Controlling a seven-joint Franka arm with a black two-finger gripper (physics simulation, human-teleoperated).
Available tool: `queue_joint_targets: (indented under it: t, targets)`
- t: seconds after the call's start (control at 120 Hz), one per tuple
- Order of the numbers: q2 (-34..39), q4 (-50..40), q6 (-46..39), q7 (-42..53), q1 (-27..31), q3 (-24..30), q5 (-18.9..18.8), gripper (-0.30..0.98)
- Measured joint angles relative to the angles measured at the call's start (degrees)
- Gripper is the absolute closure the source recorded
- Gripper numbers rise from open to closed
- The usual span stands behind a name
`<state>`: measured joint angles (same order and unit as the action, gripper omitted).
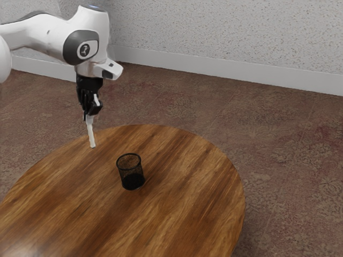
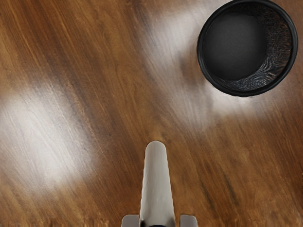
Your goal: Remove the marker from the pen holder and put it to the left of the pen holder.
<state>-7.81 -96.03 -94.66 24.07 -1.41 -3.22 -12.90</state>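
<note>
Exterior view: the gripper (image 1: 90,111) pinches the marker (image 1: 91,133) above the table (image 1: 177,225), near its edge on the arm's side. The marker's upper end rises past the fingers, and the pen holder (image 1: 131,172) presents its mesh side. Wrist view: the holder's round floor is visible. Marker's long axis: near upright, lower end down, tilted slightly toward the exterior view's right.

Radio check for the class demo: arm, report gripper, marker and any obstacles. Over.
Gripper shut on marker. Marker out of pen holder, not yet laid down. Holder upright on table, apart from marker; no obstacle seen between them.
</note>
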Motion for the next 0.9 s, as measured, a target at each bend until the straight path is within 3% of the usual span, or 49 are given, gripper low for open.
queue_joint_targets:
  t: [0.1,0.417,0.617,0.9]
  targets:
    - [-2.83,1.90,6.65,-0.54,0.22,-2.19,0.27,0.78]
    - [-26.56,20.79,27.12,-4.48,0.08,-8.16,2.97,0.79]
    - [-34.08,25.15,31.66,-6.25,0.11,-9.18,4.31,0.79]
    - [-39.24,27.51,33.42,-7.86,0.53,-9.19,4.77,0.77]
